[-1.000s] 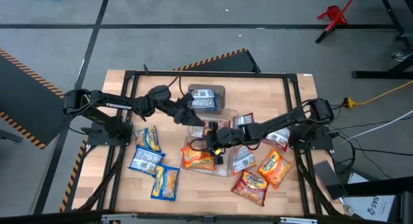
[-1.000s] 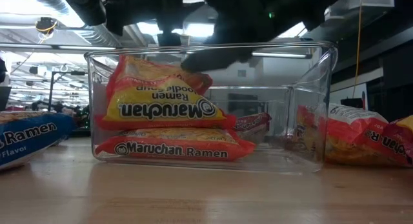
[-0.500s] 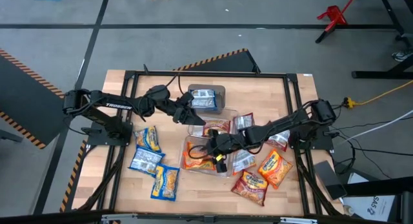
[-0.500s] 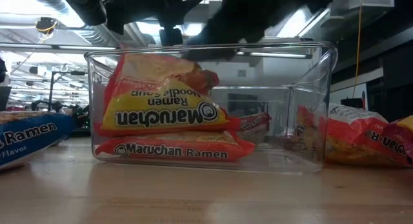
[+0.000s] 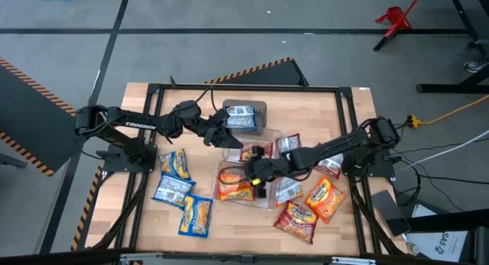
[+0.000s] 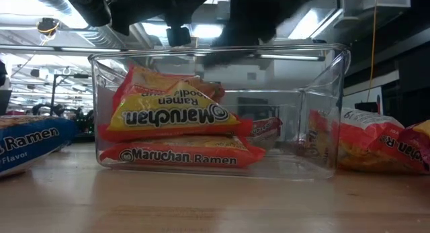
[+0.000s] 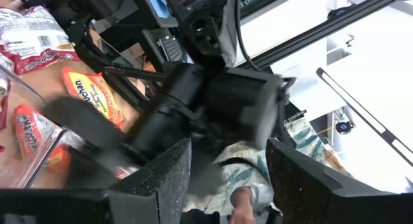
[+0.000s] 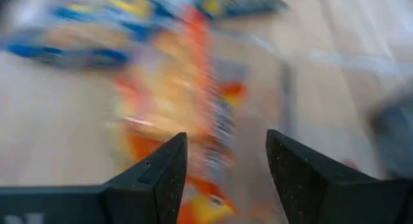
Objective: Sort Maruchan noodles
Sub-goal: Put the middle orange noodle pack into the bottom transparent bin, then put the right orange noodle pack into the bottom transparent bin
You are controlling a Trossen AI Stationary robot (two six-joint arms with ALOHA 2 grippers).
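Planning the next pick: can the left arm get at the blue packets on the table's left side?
Probably yes. The left end effector is open and empty by the far bin; the blue packets lie uncovered beside its arm.

A robotics lab or workshop: a wooden counter [image 5: 306,105] in a black frame stands on a grey floor [image 5: 229,59] with hazard-striped mats [image 5: 30,74], loose cables [image 5: 451,112], a red stand [image 5: 394,19], and exposed ceiling ducts [image 6: 67,11].

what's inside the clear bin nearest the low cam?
Two orange noodle packets stacked at one end of the clear bin, the upper one tilted, label upside down. The other end looks bare. Anything behind the stack is hidden.
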